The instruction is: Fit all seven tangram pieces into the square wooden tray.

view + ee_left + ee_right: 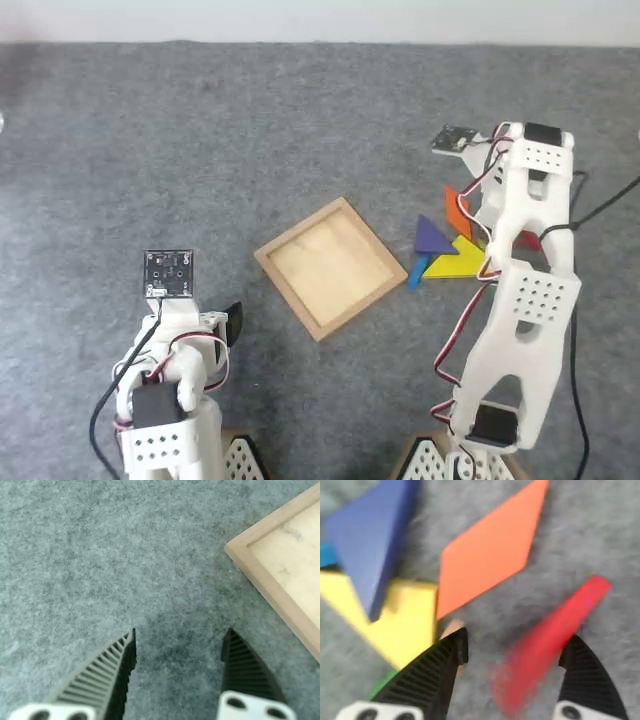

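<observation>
The square wooden tray [330,262] lies turned like a diamond mid-table, with nothing in it. To its right is a cluster of pieces: a purple triangle [432,237], a yellow piece [462,258], a blue piece [416,273], an orange parallelogram [457,212] and a red piece [528,240]. My right gripper [517,647] hangs open over this cluster, with the red piece [545,645] between its fingers. Beside it lie the orange parallelogram [490,550], the purple triangle [365,535], the yellow piece [395,620] and a green edge [382,685]. My left gripper [180,640] is open over bare mat near a tray corner [260,575].
Grey felt covers the table [200,150]. The right arm's white links [525,300] stretch over part of the piece cluster. Both arm bases stand at the near edge. Open mat lies behind and left of the tray.
</observation>
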